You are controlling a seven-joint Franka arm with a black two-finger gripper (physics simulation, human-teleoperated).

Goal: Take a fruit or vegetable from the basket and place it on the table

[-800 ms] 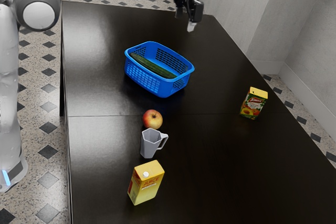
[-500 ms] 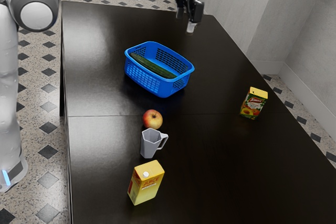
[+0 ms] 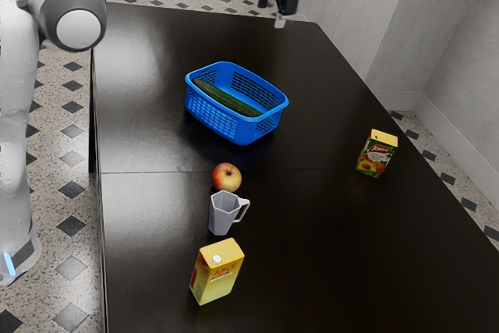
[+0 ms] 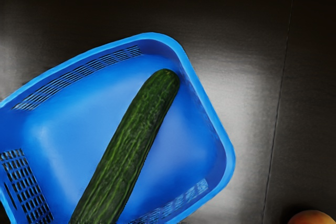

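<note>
Cucumber point(image 3: 226, 99) lying unheld, the gripper point(image 3: 272, 11) is hovering wide and empty, probably leaving room for grasping. At its seven o'clock in the exterior view, the blue basket point(image 3: 212, 115) is cradling the cucumber, likely preventing rolling; the apple point(image 3: 226, 177) is sitting at the basket's six o'clock.

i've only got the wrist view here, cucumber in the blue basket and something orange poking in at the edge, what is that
Observer: An apple, red and yellow, on the table right beside a grey jug.
Operator: ok, and are my fingers open or shut
Observer: Open, with nothing between them; the hand is up in the air, clear of the basket.
Operator: any cartons out there
Observer: Two, both upright: a yellow juice one past the jug, and a smaller one nearer the exterior view's right.
</note>
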